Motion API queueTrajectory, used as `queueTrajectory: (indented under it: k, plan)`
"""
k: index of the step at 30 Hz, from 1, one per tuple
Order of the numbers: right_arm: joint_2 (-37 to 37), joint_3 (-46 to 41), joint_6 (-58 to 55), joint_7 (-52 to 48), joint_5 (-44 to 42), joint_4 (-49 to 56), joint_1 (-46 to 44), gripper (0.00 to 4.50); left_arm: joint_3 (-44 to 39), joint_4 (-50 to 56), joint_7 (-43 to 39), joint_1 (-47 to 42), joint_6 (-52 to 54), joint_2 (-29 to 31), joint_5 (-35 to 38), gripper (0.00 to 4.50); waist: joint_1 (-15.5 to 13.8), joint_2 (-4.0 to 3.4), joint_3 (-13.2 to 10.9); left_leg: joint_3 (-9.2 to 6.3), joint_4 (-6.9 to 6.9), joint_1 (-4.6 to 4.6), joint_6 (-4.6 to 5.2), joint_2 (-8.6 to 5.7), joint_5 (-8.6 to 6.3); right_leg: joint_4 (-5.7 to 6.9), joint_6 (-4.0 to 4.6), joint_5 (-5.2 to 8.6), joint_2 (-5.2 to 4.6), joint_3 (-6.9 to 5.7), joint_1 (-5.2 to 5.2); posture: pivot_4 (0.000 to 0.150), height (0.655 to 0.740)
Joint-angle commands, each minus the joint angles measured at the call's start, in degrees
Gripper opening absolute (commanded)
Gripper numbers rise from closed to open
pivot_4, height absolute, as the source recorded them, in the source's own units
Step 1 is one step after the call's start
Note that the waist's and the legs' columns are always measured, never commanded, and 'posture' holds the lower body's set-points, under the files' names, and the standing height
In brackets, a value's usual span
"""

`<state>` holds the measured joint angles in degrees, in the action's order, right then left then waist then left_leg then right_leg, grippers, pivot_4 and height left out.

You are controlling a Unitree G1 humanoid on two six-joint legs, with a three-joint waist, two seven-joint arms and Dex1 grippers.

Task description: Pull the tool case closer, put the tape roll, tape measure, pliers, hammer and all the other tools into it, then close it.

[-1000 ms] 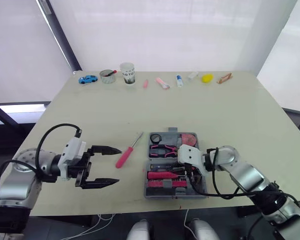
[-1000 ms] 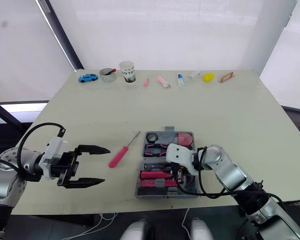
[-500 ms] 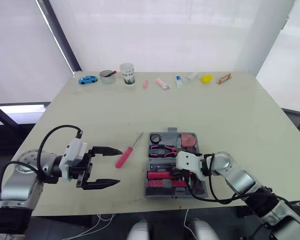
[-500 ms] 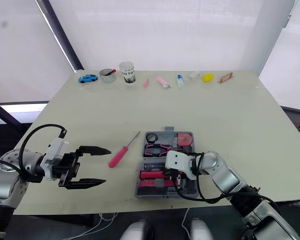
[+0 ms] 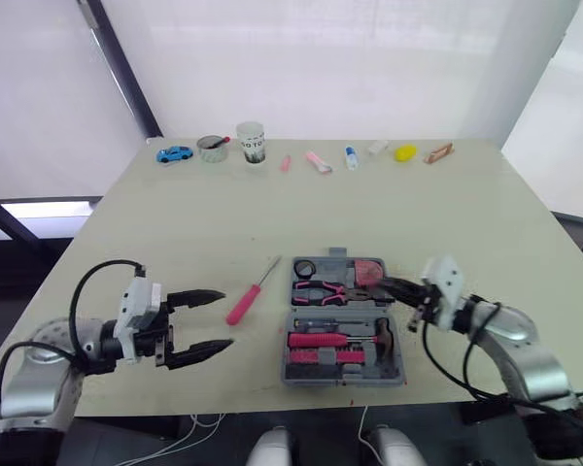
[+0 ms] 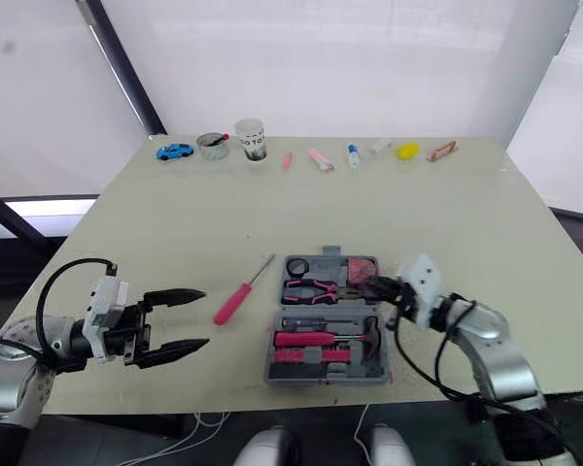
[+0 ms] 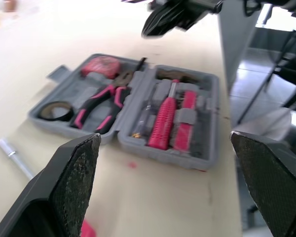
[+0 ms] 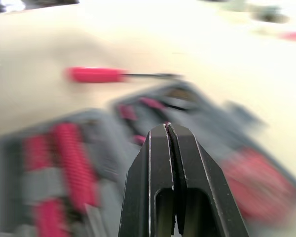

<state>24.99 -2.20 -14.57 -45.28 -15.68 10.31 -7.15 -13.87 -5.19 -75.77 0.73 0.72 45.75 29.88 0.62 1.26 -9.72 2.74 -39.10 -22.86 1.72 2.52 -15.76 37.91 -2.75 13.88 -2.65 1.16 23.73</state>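
Note:
The grey tool case (image 5: 342, 361) lies open near the table's front edge. In it are the black tape roll (image 5: 303, 269), the red tape measure (image 5: 367, 271), the pink-handled pliers (image 5: 320, 290), a small screwdriver (image 5: 321, 325) and the pink-handled hammer (image 5: 323, 340). A pink-handled screwdriver (image 5: 245, 299) lies on the table just left of the case. My left gripper (image 5: 226, 318) is open, left of that screwdriver, holding nothing. My right gripper (image 5: 379, 283) is shut and empty, its tips at the case's right rim beside the tape measure; its fingers (image 8: 168, 143) press together.
Small items line the table's far edge: a blue toy car (image 5: 175, 153), a tin (image 5: 212, 148), a paper cup (image 5: 251, 142), pink pieces (image 5: 316, 160), a small bottle (image 5: 351, 156) and a yellow object (image 5: 404, 151). The table's front edge runs close under the case.
My right gripper has drawn back out of the case's front half, up and to the right, leaving the hammer lying in its slot. The left gripper has barely moved.

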Motion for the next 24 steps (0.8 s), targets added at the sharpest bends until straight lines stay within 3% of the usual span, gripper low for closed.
queueTrajectory:
  k: [1,5,7,11,16,24]
  plan:
    - [-0.1,-7.9,1.4,0.9,-6.4,1.4,2.6,0.04,-3.1,-2.7,5.1,1.3,-4.4,-2.7,-2.4,4.5,0.3,0.01,0.0,0.01,0.0,0.0,0.0,0.0,0.0,0.01,0.0,0.0,0.0,0.0,0.0,0.15,0.74]
    - [1.0,-16.6,5.5,0.2,-9.8,-2.9,8.3,0.04,-5.8,-6.2,10.1,4.0,-6.9,-6.8,-2.8,4.5,0.1,0.01,0.0,-0.01,0.01,0.06,0.01,0.03,-0.01,-0.03,0.0,-0.01,-0.01,0.06,-0.04,0.15,0.74]
    - [0.7,-19.1,6.9,0.2,-10.9,-4.2,10.8,0.55,-6.8,-8.0,11.4,4.5,-7.8,-7.8,-2.8,4.5,0.0,0.01,0.0,0.0,0.01,0.04,0.01,0.01,-0.01,-0.06,-0.01,-0.01,-0.03,0.06,-0.04,0.15,0.74]
    - [1.0,-21.0,10.6,-1.0,-10.4,-6.5,16.1,2.13,-8.4,-12.7,12.8,5.2,-11.0,-8.5,-3.8,4.5,0.0,0.01,0.0,0.01,0.01,0.11,0.01,0.01,0.0,0.02,0.01,0.0,-0.02,0.03,-0.07,0.15,0.74]
    - [1.1,-24.2,16.0,-3.5,-11.3,-10.6,22.5,4.46,-11.4,-18.3,14.6,5.4,-13.3,-8.8,-3.2,4.5,0.1,-0.02,0.1,0.0,0.0,0.18,0.01,0.04,0.0,0.02,0.18,0.1,-0.02,0.13,-0.08,0.15,0.74]
    - [0.3,-27.0,22.7,-5.5,-11.7,-18.0,29.9,4.46,-12.0,-18.5,13.9,9.3,-14.2,-9.2,-3.0,4.5,0.1,0.01,0.2,0.02,0.01,0.2,0.01,0.21,-0.01,0.0,0.2,0.11,-0.08,0.16,-0.08,0.15,0.74]
